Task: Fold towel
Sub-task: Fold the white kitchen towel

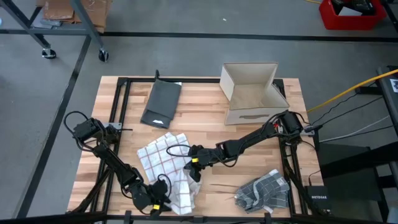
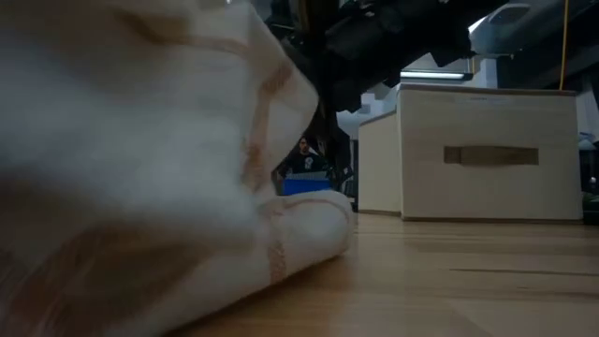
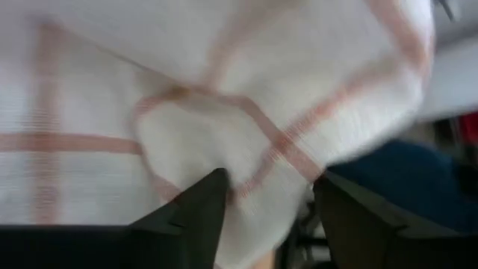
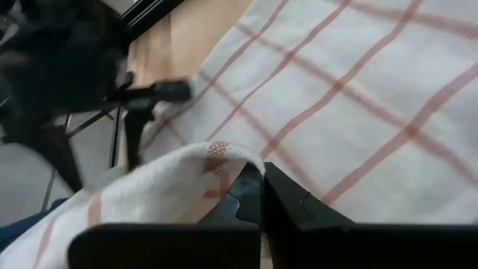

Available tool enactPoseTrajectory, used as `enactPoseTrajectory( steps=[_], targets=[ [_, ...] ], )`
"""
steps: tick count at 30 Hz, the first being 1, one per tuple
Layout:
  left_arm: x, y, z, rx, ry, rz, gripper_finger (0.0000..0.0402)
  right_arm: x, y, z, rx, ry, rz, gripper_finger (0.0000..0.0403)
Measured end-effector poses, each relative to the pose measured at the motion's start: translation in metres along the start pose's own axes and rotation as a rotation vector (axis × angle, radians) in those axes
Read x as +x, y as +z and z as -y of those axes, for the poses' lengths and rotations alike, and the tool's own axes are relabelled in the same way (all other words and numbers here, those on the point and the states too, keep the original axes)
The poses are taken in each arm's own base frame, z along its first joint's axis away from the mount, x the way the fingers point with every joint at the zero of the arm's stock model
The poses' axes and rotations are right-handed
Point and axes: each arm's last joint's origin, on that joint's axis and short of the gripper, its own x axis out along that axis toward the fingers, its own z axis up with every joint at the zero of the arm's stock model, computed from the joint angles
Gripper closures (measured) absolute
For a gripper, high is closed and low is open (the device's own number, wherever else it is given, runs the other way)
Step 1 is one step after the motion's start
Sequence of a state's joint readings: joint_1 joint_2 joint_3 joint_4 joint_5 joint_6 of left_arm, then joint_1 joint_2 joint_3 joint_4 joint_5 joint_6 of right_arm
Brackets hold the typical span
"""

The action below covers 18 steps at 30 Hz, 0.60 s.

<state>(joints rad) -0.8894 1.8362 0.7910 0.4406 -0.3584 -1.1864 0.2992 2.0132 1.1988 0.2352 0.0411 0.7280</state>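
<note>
A white towel with red checks (image 1: 163, 163) lies crumpled on the near-left part of the wooden table and fills the left of the low view (image 2: 140, 159). My left gripper (image 1: 158, 202) is at the towel's near edge, with a bulge of cloth just beyond its opening fingers (image 3: 272, 202). My right gripper (image 1: 194, 167) is at the towel's right edge, shut on a raised fold (image 4: 258, 187). The left arm shows dark beyond the towel in the right wrist view. My left gripper is half open, with a rounded fold of the towel's near edge (image 3: 246, 157) just beyond its two fingers. My right gripper pinches a raised fold at the towel's right edge (image 4: 220, 158) between its shut fingertips. The cloth is folded over there, and the rest of the towel lies spread on the table beyond it.
A folded dark grey cloth (image 1: 161, 102) lies toward the far edge. An open cardboard box (image 1: 252, 93) stands at the far right and shows in the low view (image 2: 487, 154). A grey checked cloth (image 1: 264, 190) lies crumpled near the right near corner. Bare wood lies between them.
</note>
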Motion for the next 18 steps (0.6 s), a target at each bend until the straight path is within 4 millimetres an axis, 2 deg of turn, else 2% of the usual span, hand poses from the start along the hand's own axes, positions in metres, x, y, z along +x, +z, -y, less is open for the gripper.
enactPoseTrajectory(
  steps=[3,7,18],
  targets=[
    [0.0,-0.001,0.002,0.028,-0.032,-0.049,0.0192,0.0,0.005,0.006,0.01,-0.014,0.012,0.0398],
    [0.0,-0.002,0.002,-0.01,-0.035,-0.062,0.0196,0.0,0.012,0.014,0.023,-0.029,0.024,0.0398],
    [0.0,0.0,0.002,-0.017,-0.025,-0.006,0.0246,0.0,0.016,0.019,0.032,-0.033,0.027,0.0398]
  ],
)
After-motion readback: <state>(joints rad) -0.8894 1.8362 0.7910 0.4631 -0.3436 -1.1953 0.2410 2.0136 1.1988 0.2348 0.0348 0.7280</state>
